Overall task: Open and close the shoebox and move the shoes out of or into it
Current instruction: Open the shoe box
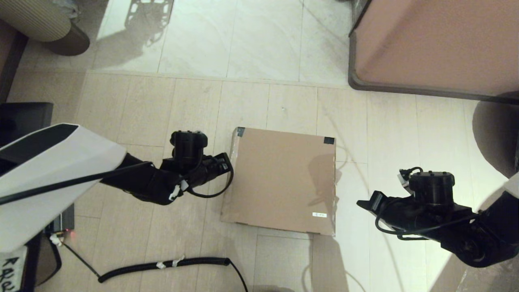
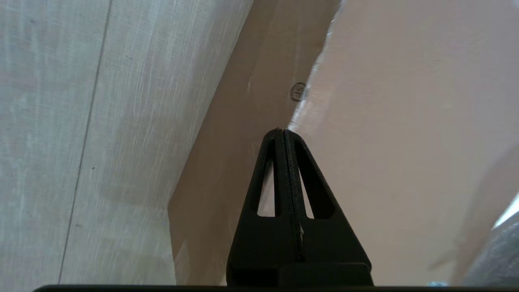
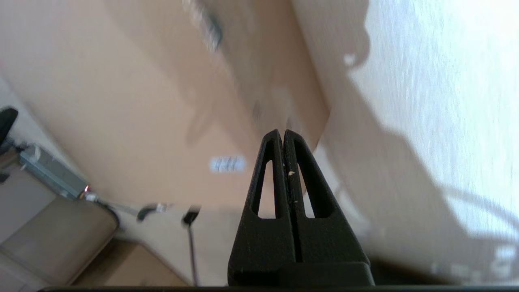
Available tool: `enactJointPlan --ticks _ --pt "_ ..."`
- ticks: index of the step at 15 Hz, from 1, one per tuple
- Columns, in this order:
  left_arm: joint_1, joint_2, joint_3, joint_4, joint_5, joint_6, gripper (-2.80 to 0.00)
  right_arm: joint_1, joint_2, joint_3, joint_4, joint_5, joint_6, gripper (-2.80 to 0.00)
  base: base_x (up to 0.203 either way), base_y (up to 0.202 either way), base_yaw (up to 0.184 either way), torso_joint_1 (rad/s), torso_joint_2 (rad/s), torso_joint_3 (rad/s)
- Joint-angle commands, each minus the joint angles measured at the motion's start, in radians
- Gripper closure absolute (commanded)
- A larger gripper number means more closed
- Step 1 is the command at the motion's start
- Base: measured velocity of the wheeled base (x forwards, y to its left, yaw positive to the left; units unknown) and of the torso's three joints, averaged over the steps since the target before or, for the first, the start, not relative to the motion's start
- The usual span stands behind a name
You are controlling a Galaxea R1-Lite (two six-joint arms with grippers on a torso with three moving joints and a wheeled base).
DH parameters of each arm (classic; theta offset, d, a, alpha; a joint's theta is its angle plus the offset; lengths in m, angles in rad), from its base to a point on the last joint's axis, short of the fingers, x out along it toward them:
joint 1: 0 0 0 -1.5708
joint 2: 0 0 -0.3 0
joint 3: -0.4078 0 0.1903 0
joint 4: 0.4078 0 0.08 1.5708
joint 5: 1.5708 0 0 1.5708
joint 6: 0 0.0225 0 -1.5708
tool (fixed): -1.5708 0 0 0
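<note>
The brown cardboard shoebox (image 1: pixel 282 180) lies on the floor with its flap lid down, black tape on its two far corners and a small white label (image 1: pixel 319 215) near its front right. My left gripper (image 1: pixel 228 159) is shut, its tip against the box's left edge near the middle; in the left wrist view the gripper (image 2: pixel 282 130) meets the lid's edge of the shoebox (image 2: pixel 405 142). My right gripper (image 1: pixel 362 203) is shut and hovers just right of the box; the right wrist view shows the gripper (image 3: pixel 282 131) facing the shoebox (image 3: pixel 134 97). The shoes are out of view.
A large pinkish-brown cabinet (image 1: pixel 438 44) stands at the back right. A coiled black cable (image 1: pixel 162 265) lies on the tiles in front of the box. A ribbed beige bin (image 1: pixel 40 20) is at the back left, and a dark device (image 1: pixel 24 121) sits at the left edge.
</note>
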Motion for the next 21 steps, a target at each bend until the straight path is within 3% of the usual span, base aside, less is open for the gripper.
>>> enactJointPlan --ticks 1,3,10,21 --pt "0.022 0.049 -0.026 -0.003 0.001 0.003 0.00 -0.022 0.079 -0.018 -0.032 0.002 -0.001 0.00 0.000 0.000 0.000 0.000 0.00 0.000" --pt "0.047 0.071 -0.023 -0.004 0.002 0.049 0.00 -0.054 0.102 -0.022 -0.033 0.003 -0.017 0.00 0.000 0.000 0.000 0.000 0.00 0.000" --pt "0.029 0.170 -0.112 -0.015 0.004 0.071 0.00 -0.063 0.226 -0.065 -0.099 0.012 -0.051 0.00 0.000 0.000 0.000 0.000 0.00 0.000" --pt "0.032 0.205 -0.160 -0.022 0.006 0.069 0.00 0.042 0.375 -0.130 -0.115 0.031 -0.132 0.00 0.000 0.000 0.000 0.000 0.00 0.000"
